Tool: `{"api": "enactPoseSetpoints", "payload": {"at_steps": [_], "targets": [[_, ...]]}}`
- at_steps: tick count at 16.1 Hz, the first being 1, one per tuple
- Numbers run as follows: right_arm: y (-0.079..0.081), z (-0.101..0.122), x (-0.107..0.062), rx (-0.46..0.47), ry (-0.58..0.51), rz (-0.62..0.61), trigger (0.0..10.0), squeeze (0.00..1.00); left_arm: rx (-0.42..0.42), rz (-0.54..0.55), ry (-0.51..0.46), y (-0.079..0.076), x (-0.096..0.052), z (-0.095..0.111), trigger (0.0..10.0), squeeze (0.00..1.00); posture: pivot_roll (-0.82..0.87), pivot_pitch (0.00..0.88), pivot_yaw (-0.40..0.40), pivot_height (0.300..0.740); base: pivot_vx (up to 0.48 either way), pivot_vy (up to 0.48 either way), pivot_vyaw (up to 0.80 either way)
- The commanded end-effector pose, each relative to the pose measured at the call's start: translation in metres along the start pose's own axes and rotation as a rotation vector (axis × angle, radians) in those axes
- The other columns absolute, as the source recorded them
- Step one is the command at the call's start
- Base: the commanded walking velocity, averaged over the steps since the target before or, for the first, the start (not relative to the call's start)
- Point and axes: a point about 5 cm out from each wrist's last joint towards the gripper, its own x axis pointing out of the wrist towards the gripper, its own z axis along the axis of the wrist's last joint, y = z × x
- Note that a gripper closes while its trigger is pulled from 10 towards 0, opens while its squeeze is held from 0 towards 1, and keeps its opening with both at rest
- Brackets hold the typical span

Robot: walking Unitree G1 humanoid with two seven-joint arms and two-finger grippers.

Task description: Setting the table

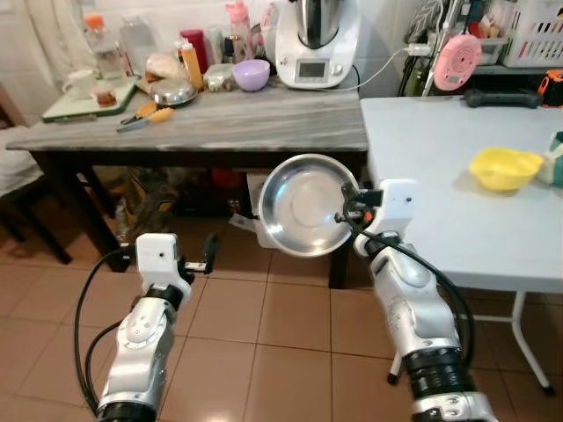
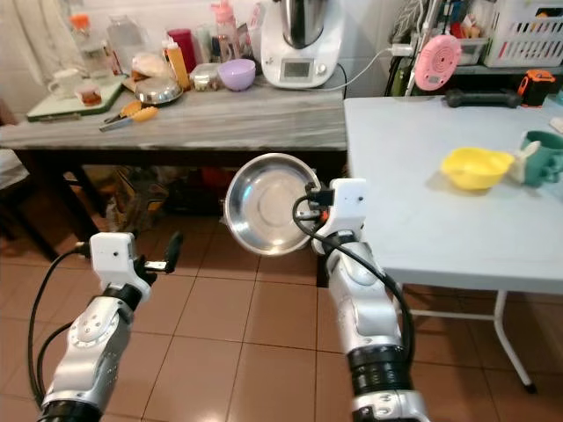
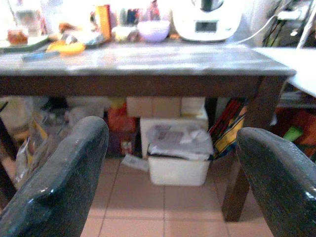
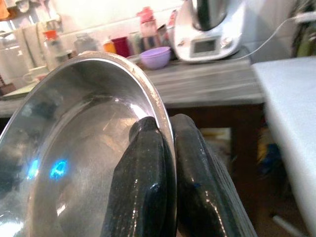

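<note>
Clamped by right gripper (image 1: 352, 214) at its rim: steel bowl (image 1: 303, 205), tilted on edge (hollow toward camera), beside white table (image 1: 431, 158). Left gripper (image 1: 209, 252) spread wide, above tiled floor (image 1: 264, 325).

We can read no text, brand or number anywhere: the small display on the white kitchen machine (image 1: 313, 69) at the back of the counter (image 1: 264, 123) is too blurred to make out.
</note>
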Motion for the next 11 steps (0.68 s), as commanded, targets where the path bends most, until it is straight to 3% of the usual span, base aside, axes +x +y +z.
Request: {"api": "enactPoseSetpoints", "payload": {"at_steps": [1, 10, 11], "targets": [[0.0052, 0.0069, 0.0041, 0.000, -0.026, 0.021, 10.0, 0.00, 0.014, 0.000, -0.009, 0.0000, 0.0018, 0.0037, 10.0, 0.00, -0.13, 0.000, 0.079, 0.740, 0.000, 0.480, 0.00], [0.0054, 0.0069, 0.0046, -0.008, -0.027, 0.026, 10.0, 0.00, 0.018, 0.023, -0.010, -0.0026, 0.0009, 0.0019, 10.0, 0.00, -0.13, 0.000, 0.074, 0.740, 0.000, 0.480, 0.00], [0.0046, 0.0068, 0.0042, -0.010, -0.028, 0.024, 10.0, 0.00, 0.012, 0.030, -0.042, -0.0027, 0.0001, 0.0061, 10.0, 0.00, -0.13, 0.000, 0.077, 0.740, 0.000, 0.000, 0.00]]}}
